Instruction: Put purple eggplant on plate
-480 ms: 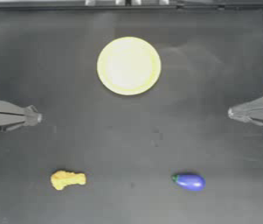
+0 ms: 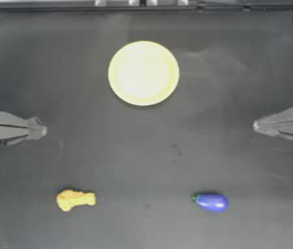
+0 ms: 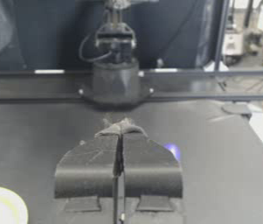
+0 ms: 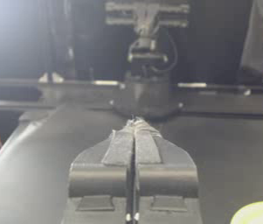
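Eggplant (image 2: 211,202) — lying in the lower right of the top view, long axis running left-right. Right gripper (image 2: 260,126) — jaws together, sitting nearer, above it at right edge. Left gripper (image 2: 39,130) — jaws together, idling at left edge. Plate (image 2: 142,73) waiting at upper centre.

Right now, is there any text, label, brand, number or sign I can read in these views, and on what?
None readable. The plate, the purple eggplant, the lumpy yellow item and the dark table carry no print. Both shut pincers, left and right, show no markings. Background clutter in the left wrist view is too blurred to tell.
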